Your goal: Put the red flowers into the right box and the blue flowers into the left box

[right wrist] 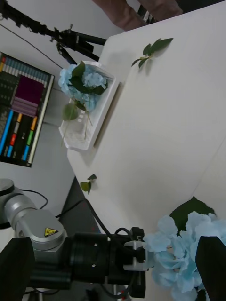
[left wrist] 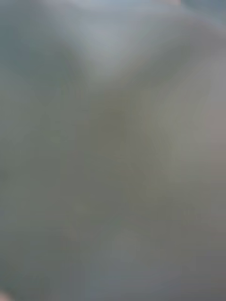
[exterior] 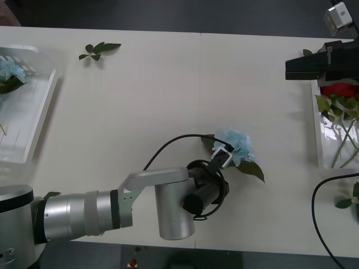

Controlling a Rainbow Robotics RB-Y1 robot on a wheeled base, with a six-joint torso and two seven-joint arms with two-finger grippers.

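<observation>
The left gripper is set low over the surface, right at the near edge of the lone blue flower that lies near the middle of the surface. Its jaws are drawn narrow at the base of the bloom, where stem and petals meet, and appear to be touching it; whether the stem is firmly pinched cannot be told. The step in hand is judged to be the pick-up of this blue flower. It would be done best if the stem were caught just under the head, not the soft petals, and the flower lifted straight up before being carried, so that the large leaf beside the bloom is not dragged.

Farther from the blue flower, toward the robot's left, the left box is found at the surface's edge, with blue flowers already inside it. A loose leaf sprig lies beyond, between the flower and that box.

On the opposite side of the blue flower, the right box is seen with red flowers in it. The right gripper is held above that box, its jaws spread wide and empty.
</observation>
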